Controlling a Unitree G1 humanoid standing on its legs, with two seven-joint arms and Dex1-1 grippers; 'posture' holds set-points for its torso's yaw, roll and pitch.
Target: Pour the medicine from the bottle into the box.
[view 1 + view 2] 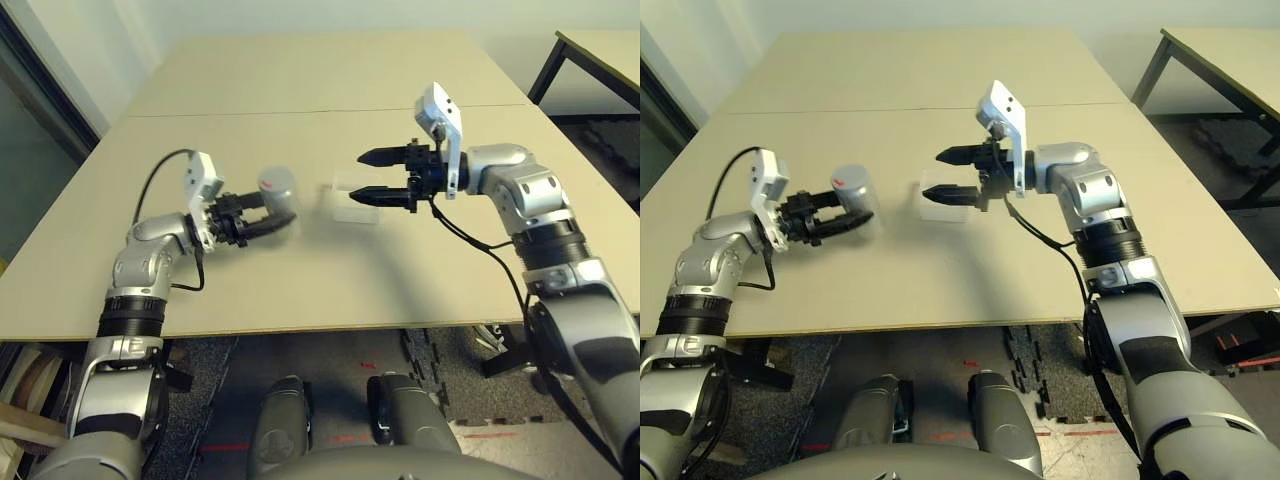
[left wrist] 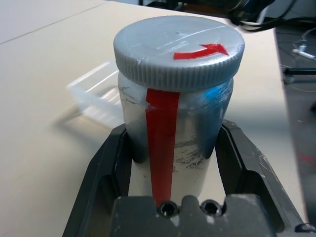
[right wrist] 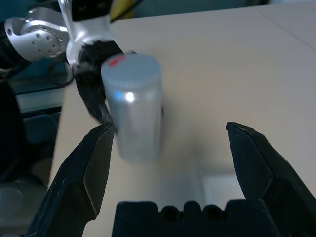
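So the bottle (image 1: 278, 190) is up off the table (image 1: 300, 280), pinched around its body by the left gripper (image 1: 262, 218), fingers (image 2: 101, 173) clamped on either side. Its long axis looks roughly upright, maybe leaning a touch, with the grey screw cap (image 2: 178, 52) on top and still screwed on as far as I can tell. My guess is the cap has to come off before anything pours.

The right gripper (image 1: 385, 176) is the one that matters next: it's level with the bottle, pointing straight across at it from the other side, jaws spread wide and holding nothing. Bottle sits near it but not between its fingers yet. From the right wrist view the bottle's side is the bit facing it.

The box (image 1: 352, 203) lies flat on the table between the two arms, just under the right gripper.

Markings: a red stripe down the bottle's side and a red arrow on the cap. No readable text or brand anywhere.
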